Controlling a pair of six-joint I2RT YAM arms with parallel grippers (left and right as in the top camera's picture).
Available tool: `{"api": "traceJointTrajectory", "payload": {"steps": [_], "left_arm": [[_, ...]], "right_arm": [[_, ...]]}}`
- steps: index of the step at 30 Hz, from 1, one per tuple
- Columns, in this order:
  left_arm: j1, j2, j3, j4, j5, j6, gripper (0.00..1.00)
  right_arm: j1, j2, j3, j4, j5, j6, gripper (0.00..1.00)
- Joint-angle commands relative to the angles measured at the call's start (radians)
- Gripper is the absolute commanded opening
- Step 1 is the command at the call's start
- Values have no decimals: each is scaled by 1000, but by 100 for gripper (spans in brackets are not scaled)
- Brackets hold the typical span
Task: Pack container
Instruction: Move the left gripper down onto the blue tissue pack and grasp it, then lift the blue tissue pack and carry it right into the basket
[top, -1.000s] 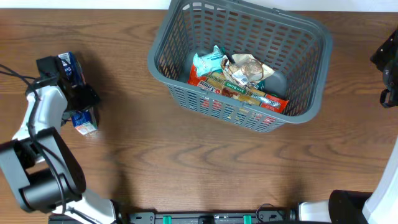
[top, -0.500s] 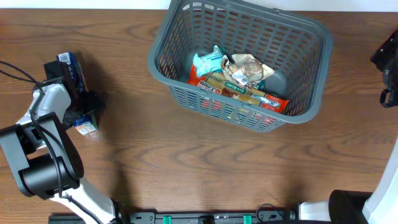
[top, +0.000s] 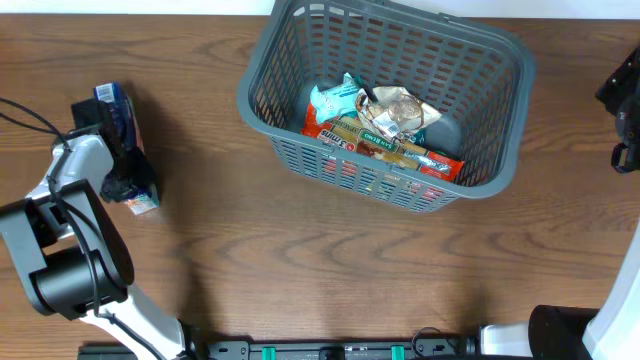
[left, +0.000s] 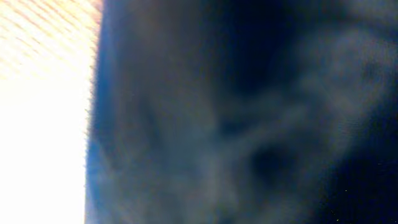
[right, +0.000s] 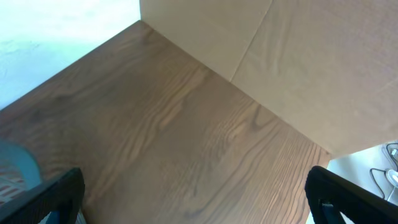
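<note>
Filling the left wrist view, blue packet; overhead, under left gripper.

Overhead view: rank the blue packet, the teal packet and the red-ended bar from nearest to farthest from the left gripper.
1. The blue packet: on the left of the table, directly beneath the left gripper.
2. The teal packet: in the left part of the container.
3. The red-ended bar: by the container's front wall, toward its right side.
</note>
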Motion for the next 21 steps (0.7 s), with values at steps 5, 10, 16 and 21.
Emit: {"api": "traceJointTrajectory", "payload": {"steps": [5, 10, 16, 21], "left_arm": [[-4, 13, -2, -12, 13, 8, 6], [-4, -40, 33, -53, 40, 36, 6], [-4, -167, 97, -79, 126, 39, 6], [-27, -310, 155, -84, 220, 59, 6]], "right_arm": [[-7, 2, 0, -2, 16, 19, 99], [-7, 2, 0, -2, 16, 19, 99], [-7, 2, 0, -2, 16, 19, 99], [-7, 2, 0, -2, 16, 19, 99]]}}
